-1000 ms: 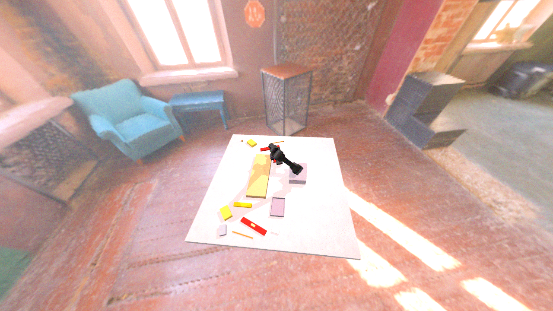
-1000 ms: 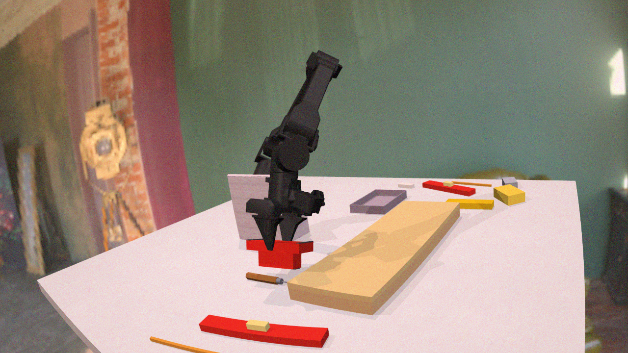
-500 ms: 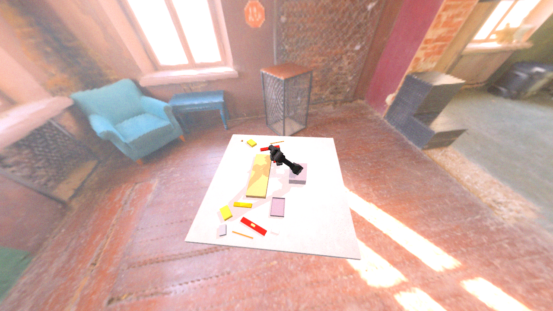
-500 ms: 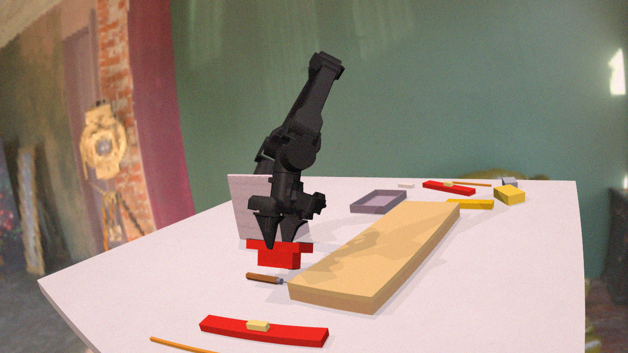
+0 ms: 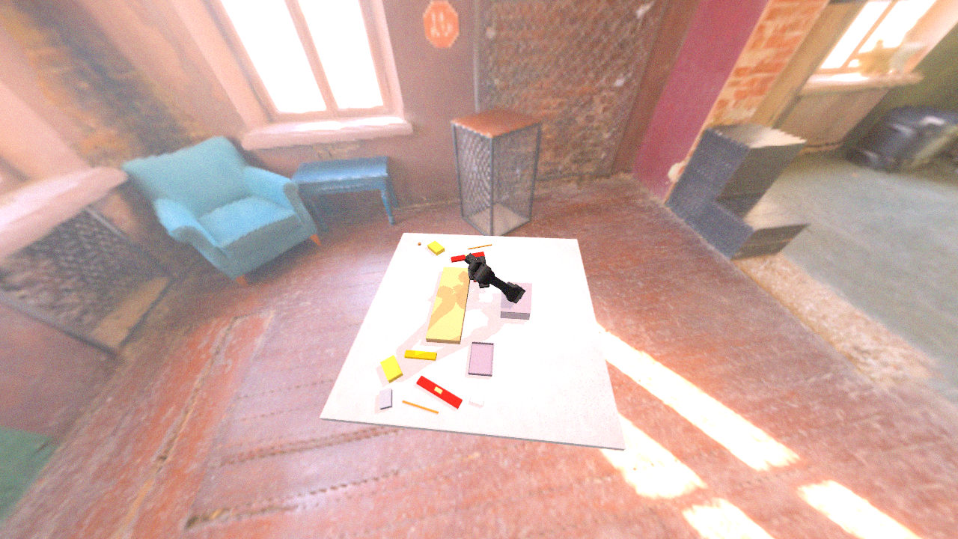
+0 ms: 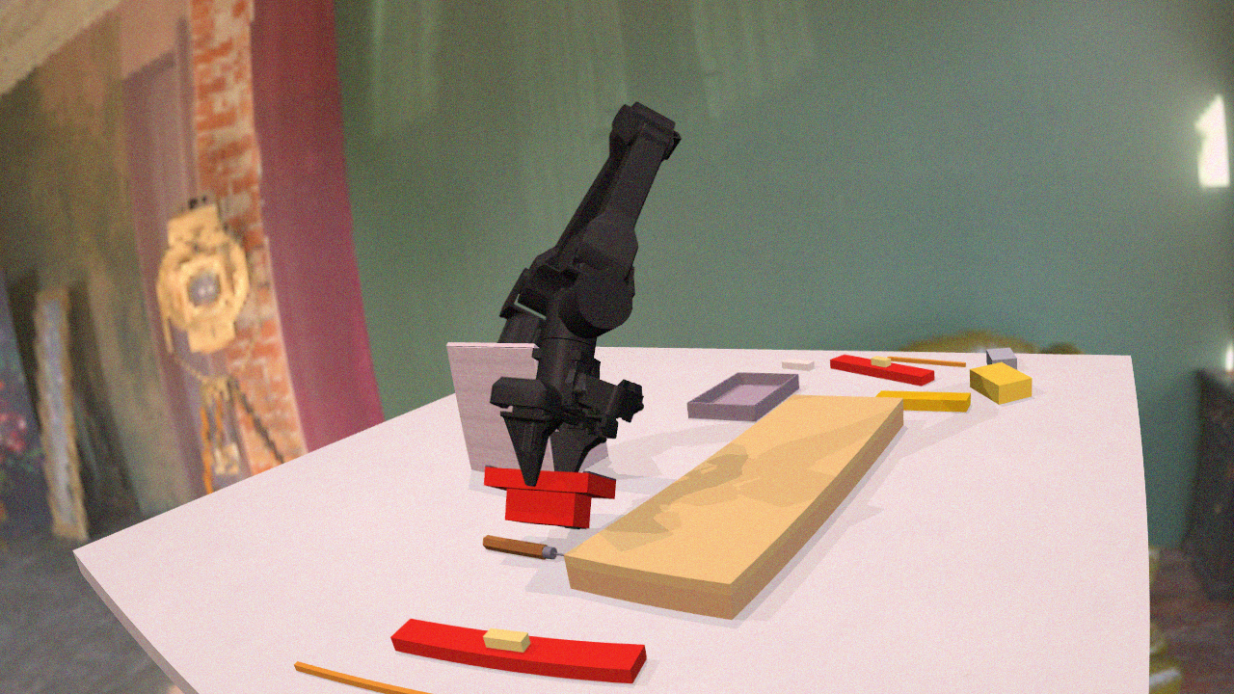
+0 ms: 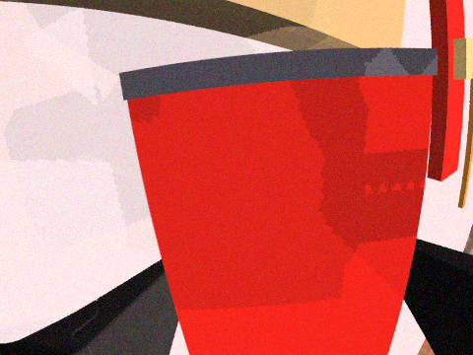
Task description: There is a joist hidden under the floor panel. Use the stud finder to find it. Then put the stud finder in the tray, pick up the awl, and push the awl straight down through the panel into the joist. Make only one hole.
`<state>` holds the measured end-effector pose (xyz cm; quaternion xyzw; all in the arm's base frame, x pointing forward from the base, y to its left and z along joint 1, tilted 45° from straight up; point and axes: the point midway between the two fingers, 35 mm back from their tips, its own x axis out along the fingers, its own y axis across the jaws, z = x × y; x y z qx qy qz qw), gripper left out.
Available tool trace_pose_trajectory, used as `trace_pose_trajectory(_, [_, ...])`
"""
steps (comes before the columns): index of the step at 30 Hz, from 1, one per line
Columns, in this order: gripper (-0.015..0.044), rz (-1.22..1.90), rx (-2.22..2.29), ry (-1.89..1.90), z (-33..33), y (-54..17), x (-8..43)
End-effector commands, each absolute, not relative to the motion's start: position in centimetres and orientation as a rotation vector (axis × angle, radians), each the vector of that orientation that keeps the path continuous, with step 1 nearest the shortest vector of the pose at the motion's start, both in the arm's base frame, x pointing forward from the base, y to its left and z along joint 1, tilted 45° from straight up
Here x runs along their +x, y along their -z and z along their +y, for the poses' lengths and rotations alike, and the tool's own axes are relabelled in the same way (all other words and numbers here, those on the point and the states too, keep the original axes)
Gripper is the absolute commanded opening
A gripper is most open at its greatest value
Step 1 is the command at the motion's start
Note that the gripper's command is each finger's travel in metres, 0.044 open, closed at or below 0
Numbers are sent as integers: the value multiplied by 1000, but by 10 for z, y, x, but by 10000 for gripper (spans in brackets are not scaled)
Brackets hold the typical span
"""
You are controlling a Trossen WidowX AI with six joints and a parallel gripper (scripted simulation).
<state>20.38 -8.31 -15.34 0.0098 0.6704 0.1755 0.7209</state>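
Beside the near end of the tan floor panel (image 5: 444,305) (image 6: 741,492) (image 7: 360,20), your jaws (image 5: 479,284) (image 6: 545,477) are closed on the red stud finder (image 6: 549,495) (image 7: 276,197); in the exterior view you have it above the worktop (image 5: 548,388) (image 6: 1018,535) (image 7: 59,296), off the panel's top face. Below it you can see the awl (image 6: 518,546), lying with its brown handle away from the panel and its metal end at the panel's corner; whether the tip touches, you cannot tell. Your tray (image 5: 480,359) (image 6: 743,396) stands near the panel's other end, with nothing in it; the yellow bar (image 5: 420,355) (image 6: 925,401) and a yellow block (image 5: 391,368) (image 6: 1001,382) lie at that end too, apart from the tray. Nearest you in the exterior view lies a red bar (image 6: 518,653) (image 7: 445,99) with a pale block (image 6: 506,639) (image 7: 463,58) on it; an orange stick (image 6: 353,677) (image 7: 468,148) lies beside that. You can see no hole in the visible part of the panel's top.
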Motion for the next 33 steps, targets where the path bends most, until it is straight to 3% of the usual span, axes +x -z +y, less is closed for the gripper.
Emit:
trace_pose_trajectory(1, [0,1477,5,-356,-85,152,205])
trace_pose_trajectory(33, [0,1479,-136,-180,-78,154,203])
